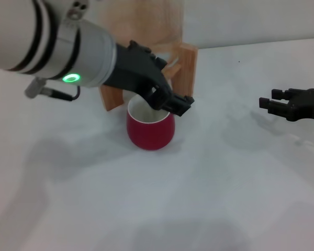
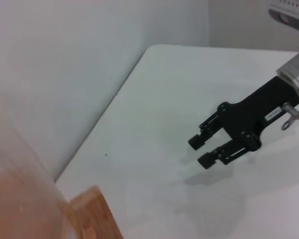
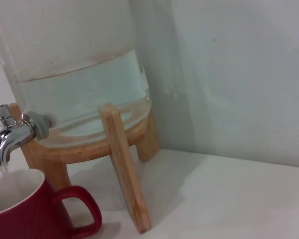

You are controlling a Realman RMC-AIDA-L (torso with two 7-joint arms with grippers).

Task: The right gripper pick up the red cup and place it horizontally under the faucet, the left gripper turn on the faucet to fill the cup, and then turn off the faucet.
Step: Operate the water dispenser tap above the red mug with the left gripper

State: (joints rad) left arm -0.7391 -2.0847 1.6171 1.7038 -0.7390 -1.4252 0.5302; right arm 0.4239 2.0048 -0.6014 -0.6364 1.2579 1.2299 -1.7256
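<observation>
Head view: left gripper [image 1: 170, 104], finger state unclear, over cup [image 1: 150, 128] at faucet [image 3: 12, 137]; right gripper [image 1: 267, 103], fingers apart, idle near worktop's right edge; work lever gently, avoid nudging cup.

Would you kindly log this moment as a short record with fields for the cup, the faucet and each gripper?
cup: red cup upright on the white table, under the faucet
faucet: chrome, on a glass jar part full of water, on a wooden stand
left gripper: above the cup's rim, by the faucet
right gripper: open, empty, off to the right
</observation>
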